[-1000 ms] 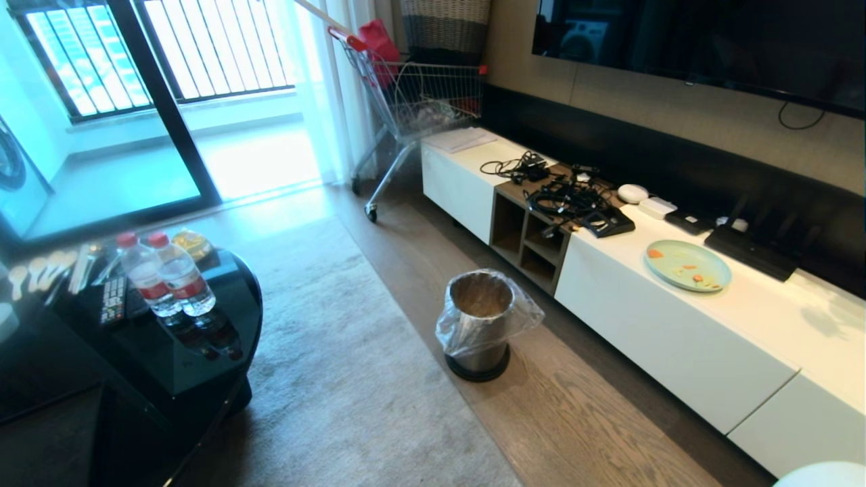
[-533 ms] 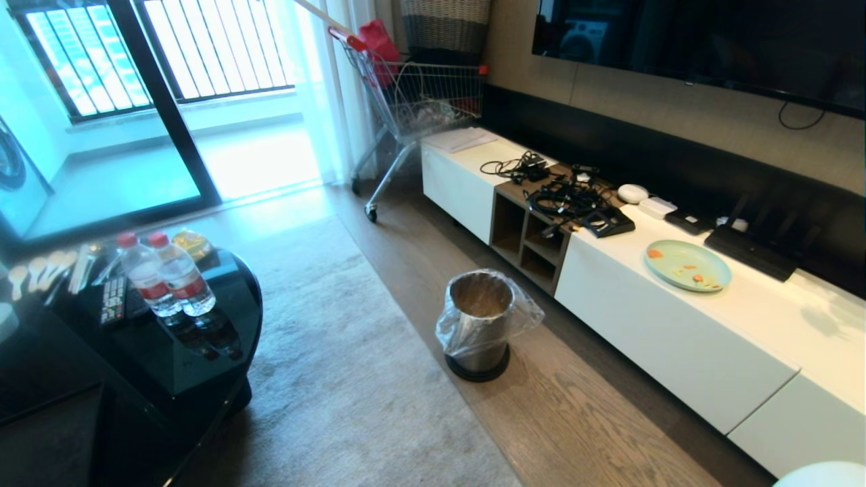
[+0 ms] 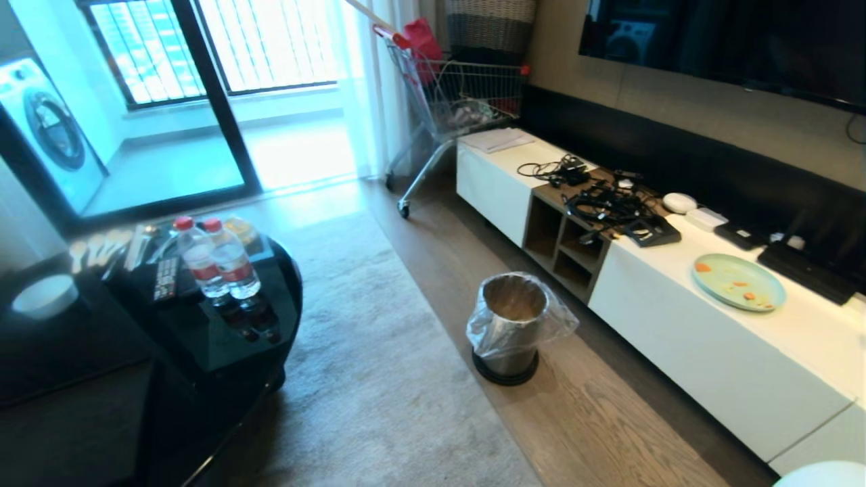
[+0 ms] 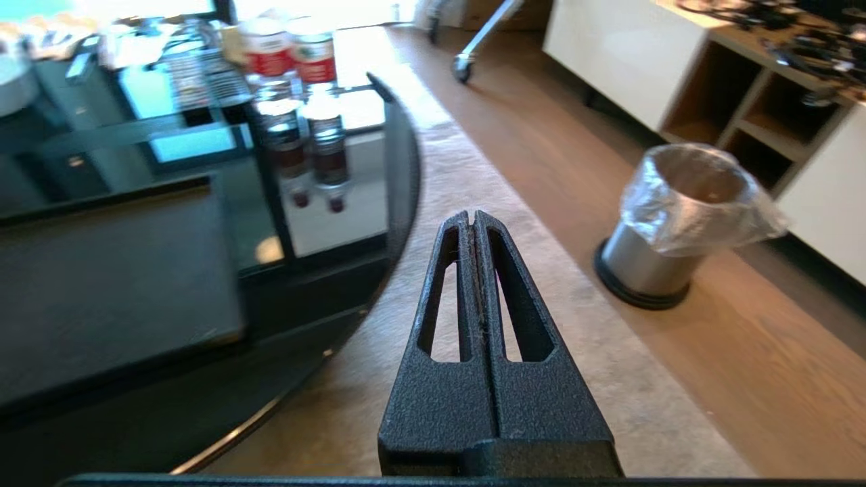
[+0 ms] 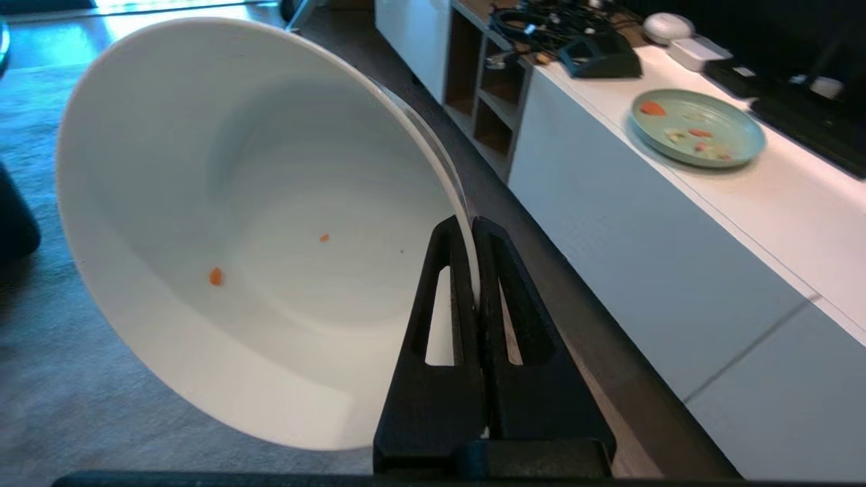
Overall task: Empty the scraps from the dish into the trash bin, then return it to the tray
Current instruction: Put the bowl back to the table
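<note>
My right gripper [image 5: 470, 223] is shut on the rim of the dish [image 5: 250, 223], a glossy white bowl held tilted on its side. Two tiny orange scraps [image 5: 215, 276] cling to its inner wall. A sliver of the dish [image 3: 822, 475] shows at the head view's lower right corner. The trash bin [image 3: 512, 325], shiny metal with a clear bag liner, stands on the wood floor ahead. The matte black tray [image 4: 115, 284] lies on the glossy black table. My left gripper [image 4: 471, 216] is shut and empty, above the rug beside that table.
A long white cabinet [image 3: 676, 345] runs along the right wall, carrying a pale teal plate [image 3: 739, 281] with food bits and a tangle of cables [image 3: 609, 203]. Two water bottles [image 3: 216, 260] and a small white bowl [image 3: 44, 295] sit on the table. A shopping cart [image 3: 467, 95] stands behind.
The whole head view has shifted right, so the camera has turned left; a washing machine now shows at far left. The things themselves have not moved.
</note>
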Available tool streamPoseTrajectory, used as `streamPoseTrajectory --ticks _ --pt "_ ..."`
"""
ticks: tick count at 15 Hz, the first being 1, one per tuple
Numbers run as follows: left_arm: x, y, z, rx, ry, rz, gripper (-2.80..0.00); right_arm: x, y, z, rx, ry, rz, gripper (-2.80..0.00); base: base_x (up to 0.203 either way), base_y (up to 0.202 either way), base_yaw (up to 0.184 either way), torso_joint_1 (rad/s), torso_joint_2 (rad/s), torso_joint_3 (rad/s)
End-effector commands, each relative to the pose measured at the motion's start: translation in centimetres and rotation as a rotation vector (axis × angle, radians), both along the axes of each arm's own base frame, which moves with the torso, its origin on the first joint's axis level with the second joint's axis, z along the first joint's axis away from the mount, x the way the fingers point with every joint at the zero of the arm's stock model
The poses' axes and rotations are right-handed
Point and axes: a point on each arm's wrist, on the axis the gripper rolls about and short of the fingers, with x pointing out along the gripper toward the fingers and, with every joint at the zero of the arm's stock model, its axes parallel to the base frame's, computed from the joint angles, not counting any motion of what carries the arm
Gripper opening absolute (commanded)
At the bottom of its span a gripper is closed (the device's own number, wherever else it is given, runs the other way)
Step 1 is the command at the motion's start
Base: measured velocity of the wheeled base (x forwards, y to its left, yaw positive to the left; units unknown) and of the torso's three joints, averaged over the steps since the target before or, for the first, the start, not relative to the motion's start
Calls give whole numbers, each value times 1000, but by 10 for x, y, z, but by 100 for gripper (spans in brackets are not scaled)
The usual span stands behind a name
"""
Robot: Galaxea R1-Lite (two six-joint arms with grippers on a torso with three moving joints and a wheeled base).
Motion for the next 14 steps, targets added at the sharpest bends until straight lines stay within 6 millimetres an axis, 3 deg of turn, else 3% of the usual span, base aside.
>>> streamPoseTrajectory --ticks 1,14 --pt "0 0 0 -1 0 0 -280 0 0 0 -1 1 1 -280 -2 -7 170 0 2 5" --pt "0 0 0 -1 0 0 -280 0 0 0 26 0 -12 -280 -1 -8 169 2 2 3"
